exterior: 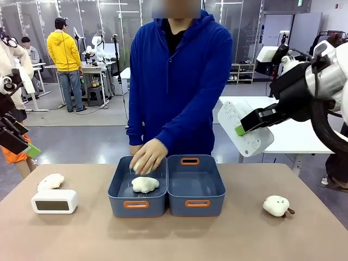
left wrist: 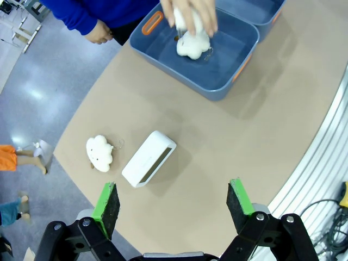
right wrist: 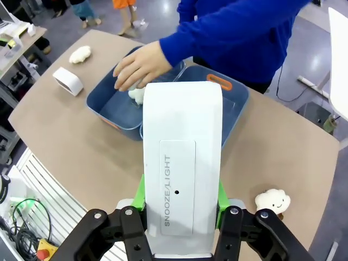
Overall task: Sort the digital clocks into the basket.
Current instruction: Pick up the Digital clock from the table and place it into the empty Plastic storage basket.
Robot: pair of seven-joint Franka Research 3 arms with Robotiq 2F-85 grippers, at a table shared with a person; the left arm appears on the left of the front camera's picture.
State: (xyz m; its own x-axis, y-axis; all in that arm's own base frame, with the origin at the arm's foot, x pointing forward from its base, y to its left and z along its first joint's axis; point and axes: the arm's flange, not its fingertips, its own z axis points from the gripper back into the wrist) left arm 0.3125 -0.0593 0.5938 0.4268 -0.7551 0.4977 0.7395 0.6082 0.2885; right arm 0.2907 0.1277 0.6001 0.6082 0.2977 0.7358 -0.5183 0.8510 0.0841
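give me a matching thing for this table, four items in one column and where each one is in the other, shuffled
Column one
1 clock showing its snooze/light back
2 clock showing its screen
3 person's hand
4 plush with a face

Column two
a in the left basket, on a white plush
b held in the right end effector, up off the table
c on the table at the robot's right
d on the table at the robot's left, beside a cloud plush

Pairs: 1-b, 2-d, 3-a, 4-c

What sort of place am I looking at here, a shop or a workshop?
Probably a robotics lab: the right gripper holds a digital clock above the table, with workbenches and glass partitions behind.
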